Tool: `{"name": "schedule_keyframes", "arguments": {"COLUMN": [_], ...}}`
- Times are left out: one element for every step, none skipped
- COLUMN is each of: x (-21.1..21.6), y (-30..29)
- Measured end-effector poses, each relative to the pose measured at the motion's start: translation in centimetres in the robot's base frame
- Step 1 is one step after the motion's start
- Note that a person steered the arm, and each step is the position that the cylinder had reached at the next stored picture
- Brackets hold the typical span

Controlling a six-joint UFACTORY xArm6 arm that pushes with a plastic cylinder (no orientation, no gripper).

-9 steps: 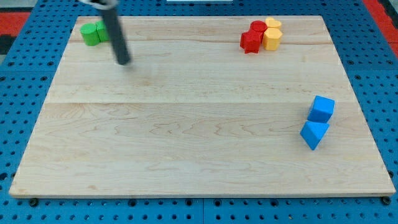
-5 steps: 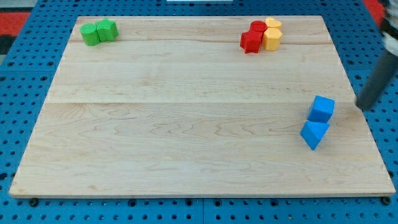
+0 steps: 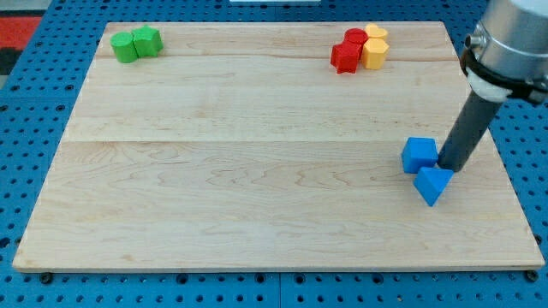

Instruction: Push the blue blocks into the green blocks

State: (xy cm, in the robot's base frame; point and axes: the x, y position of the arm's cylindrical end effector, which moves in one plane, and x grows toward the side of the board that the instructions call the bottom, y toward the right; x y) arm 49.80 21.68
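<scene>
Two blue blocks lie at the view's right: a blue cube (image 3: pixel 419 155) and, just below and right of it, a blue triangular block (image 3: pixel 432 184). My tip (image 3: pixel 449 165) rests against the cube's right side and just above the triangular block. Two green blocks (image 3: pixel 136 44) sit together at the board's top left corner, far from the blue ones.
Two red blocks (image 3: pixel 348 52) and two yellow blocks (image 3: pixel 374 47) cluster at the board's top right. The wooden board (image 3: pixel 257 154) lies on a blue pegboard; its right edge is close to my tip.
My tip crossed from near the green blocks to the right side, then moved left onto the board. It has shoved the blue cube left. The triangular block has stayed put.
</scene>
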Motion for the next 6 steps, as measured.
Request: {"name": "schedule_keyframes", "arguments": {"x": [0.2,-0.4,-3.1,-6.8,-10.3,-11.2], "y": [-2.9,-4.2,-4.9,-5.3,-5.9,-11.6]}}
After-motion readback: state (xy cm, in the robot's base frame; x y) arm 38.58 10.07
